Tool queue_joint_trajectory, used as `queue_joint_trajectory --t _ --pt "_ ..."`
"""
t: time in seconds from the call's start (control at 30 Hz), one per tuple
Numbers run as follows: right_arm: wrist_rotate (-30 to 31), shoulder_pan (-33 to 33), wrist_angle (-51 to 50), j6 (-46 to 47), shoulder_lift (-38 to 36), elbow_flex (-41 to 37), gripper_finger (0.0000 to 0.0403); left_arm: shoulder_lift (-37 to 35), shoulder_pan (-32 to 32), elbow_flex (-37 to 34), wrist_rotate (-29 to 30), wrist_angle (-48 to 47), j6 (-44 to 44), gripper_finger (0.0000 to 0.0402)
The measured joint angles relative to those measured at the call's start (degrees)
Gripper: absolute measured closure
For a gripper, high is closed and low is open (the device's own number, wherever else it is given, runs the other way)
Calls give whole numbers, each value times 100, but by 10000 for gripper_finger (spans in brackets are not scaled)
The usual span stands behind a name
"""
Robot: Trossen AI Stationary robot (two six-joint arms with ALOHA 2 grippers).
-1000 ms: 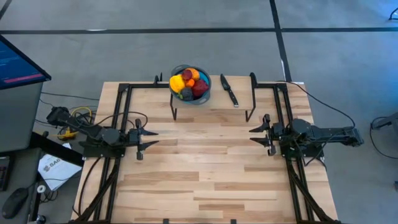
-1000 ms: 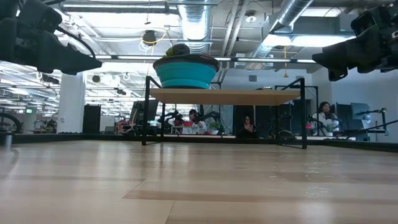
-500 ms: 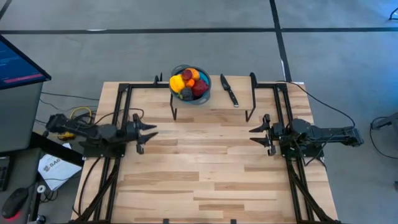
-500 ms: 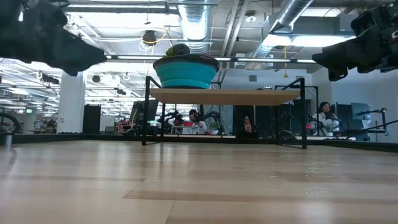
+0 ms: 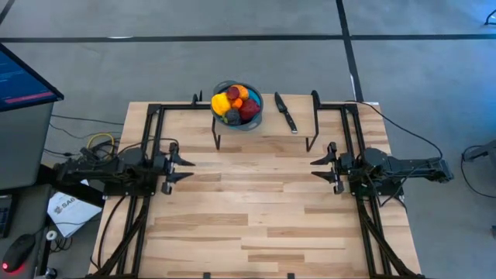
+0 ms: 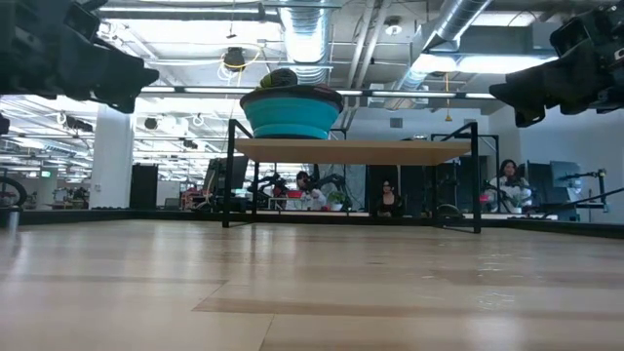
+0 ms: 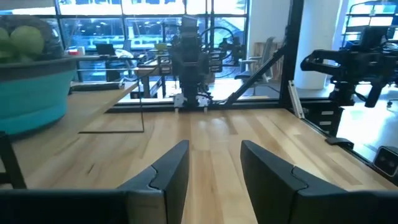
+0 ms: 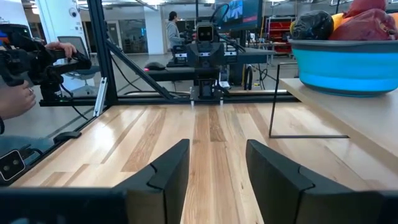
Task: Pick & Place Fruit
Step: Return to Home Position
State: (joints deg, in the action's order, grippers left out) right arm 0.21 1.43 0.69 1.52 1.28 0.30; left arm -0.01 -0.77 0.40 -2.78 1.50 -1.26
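1. Count: one blue bowl (image 6: 291, 119), one knife (image 5: 286, 112), one raised shelf (image 6: 351, 150), two arms. About six pieces of fruit (image 5: 235, 104) show from above; any lying underneath cannot be counted.
2. Pieces told apart in the high view: one yellow fruit (image 5: 220, 102), two orange, two red, one dark.
3. The bowl stands on the shelf at the far edge of the table (image 5: 256, 209). All visible fruit is heaped inside it, rising above the rim.
4. The knife lies flat on the shelf just beside the bowl, not touching it, handle toward the arms.
5. Left gripper (image 5: 184, 168): over the table's left side, pointing inward. Its fingers (image 7: 165, 171) are partly open with nothing between them.
6. Right gripper (image 5: 316, 168): over the table's right side, facing the left one, well apart from it. Its fingers (image 8: 168, 168) are likewise partly open and empty.
7. Neither gripper touches the table, shelf or bowl.
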Motion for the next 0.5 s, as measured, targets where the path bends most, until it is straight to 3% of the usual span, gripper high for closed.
queue_joint_trajectory --t 0.5 --pt "0 0 0 0 0 0 248 0 37 -7 -8 74 5 262"
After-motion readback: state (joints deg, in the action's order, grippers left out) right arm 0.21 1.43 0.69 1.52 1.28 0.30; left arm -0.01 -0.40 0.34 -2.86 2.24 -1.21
